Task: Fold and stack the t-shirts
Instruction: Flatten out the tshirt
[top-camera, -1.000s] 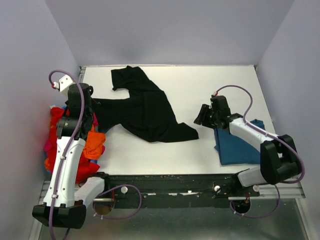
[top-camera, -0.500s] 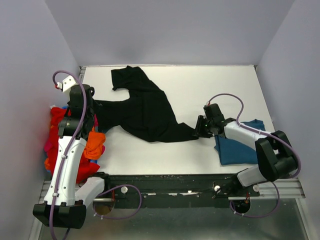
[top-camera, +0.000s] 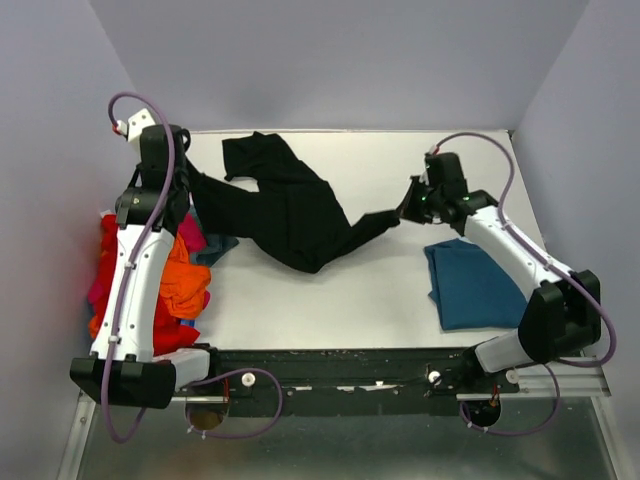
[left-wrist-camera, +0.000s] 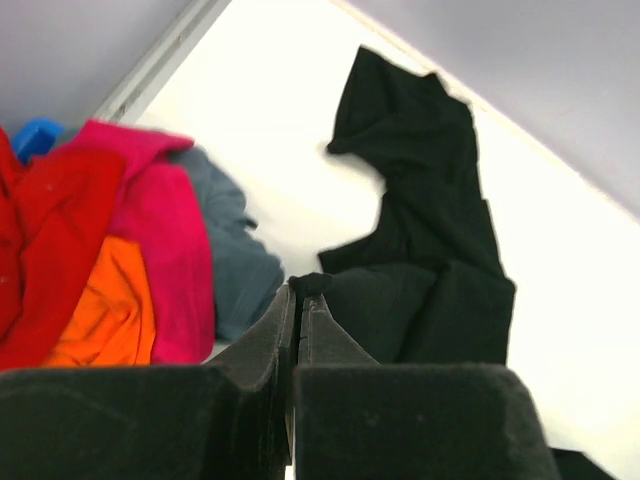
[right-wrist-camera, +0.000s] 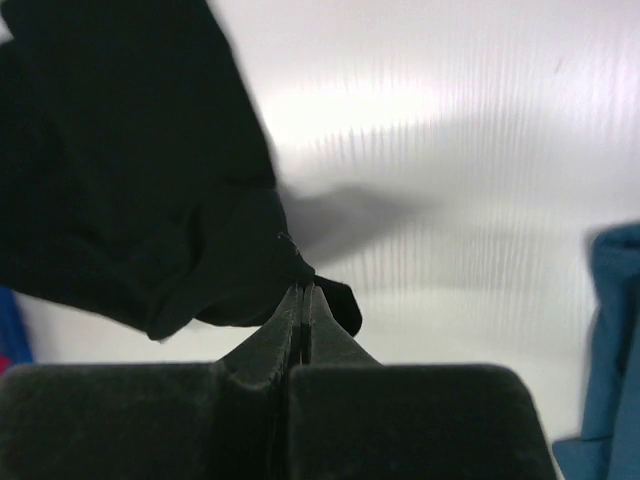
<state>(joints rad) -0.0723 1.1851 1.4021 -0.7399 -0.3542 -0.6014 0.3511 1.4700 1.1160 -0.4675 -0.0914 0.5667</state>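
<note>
Across the middle of the white table (top-camera: 330, 300) we list one black t-shirt (top-camera: 290, 210), strung out between the two arms, its bulk sagging towards the tabletop and one sleeve trailing to the far edge.

Left gripper (top-camera: 190, 180): jaws pressed together on the shirt's left end. From the left wrist we see the fingertips (left-wrist-camera: 300, 292) meeting with a tuft of black cloth pinched at their tip.

Right gripper (top-camera: 405, 212): jaws likewise clamped, holding the shirt's right corner. From the right wrist we see that corner caught between the closed fingers (right-wrist-camera: 303, 292), raised above the table, with a shadow beneath it.

At the right near side we record one teal-blue t-shirt (top-camera: 475, 285), folded flat on the table, apart from the black one and just below the right arm.

Over the left edge of the table we record a loose heap beside the left arm: a red t-shirt (top-camera: 110, 240), an orange t-shirt (top-camera: 180, 285), a pink t-shirt (top-camera: 190, 235) and a grey-blue t-shirt (top-camera: 215, 245), bunched and overlapping. The grey-blue one lies nearest the black shirt.
</note>
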